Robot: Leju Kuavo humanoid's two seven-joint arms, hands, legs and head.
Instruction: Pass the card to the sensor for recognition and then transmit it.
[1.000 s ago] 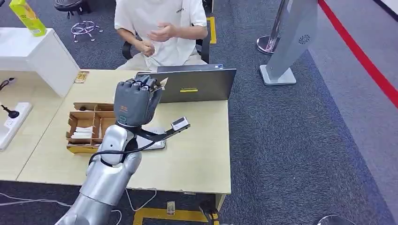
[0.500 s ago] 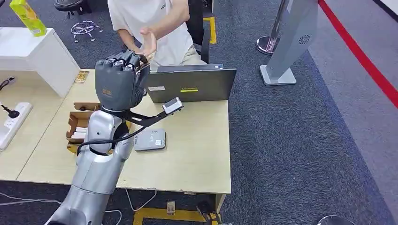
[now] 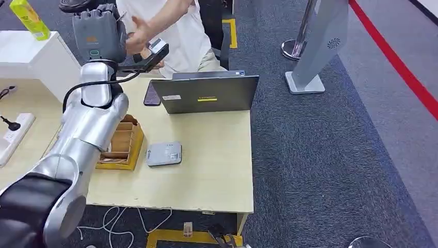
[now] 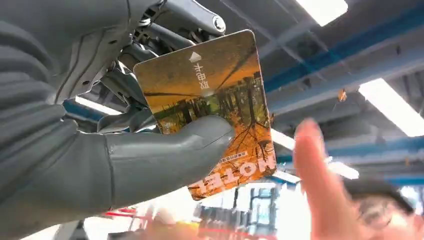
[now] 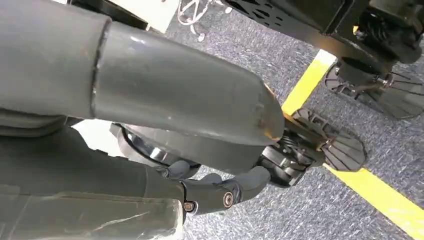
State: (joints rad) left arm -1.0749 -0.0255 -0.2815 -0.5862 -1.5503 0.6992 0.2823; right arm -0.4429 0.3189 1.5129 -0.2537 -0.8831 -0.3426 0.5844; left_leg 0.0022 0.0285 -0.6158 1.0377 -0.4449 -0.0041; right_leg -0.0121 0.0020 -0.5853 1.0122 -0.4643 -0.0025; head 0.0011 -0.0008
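My left hand is raised high over the table's far left edge, in front of a seated person. It pinches an orange hotel card between its thumb and fingers. The person's hand reaches out right beside my left hand, and shows as a blurred hand close to the card without touching it. The grey card sensor lies flat on the table below, apart from my hand. My right hand hangs over the carpet with nothing in it.
An opened laptop stands at the table's far edge with a dark phone beside it. A wooden compartment box sits left of the sensor. A white cabinet and power strip are at left. A grey floor stand is at right.
My left arm has lifted the card from over the middle of the table up and back toward the person. The person's arm has stretched out to meet it.
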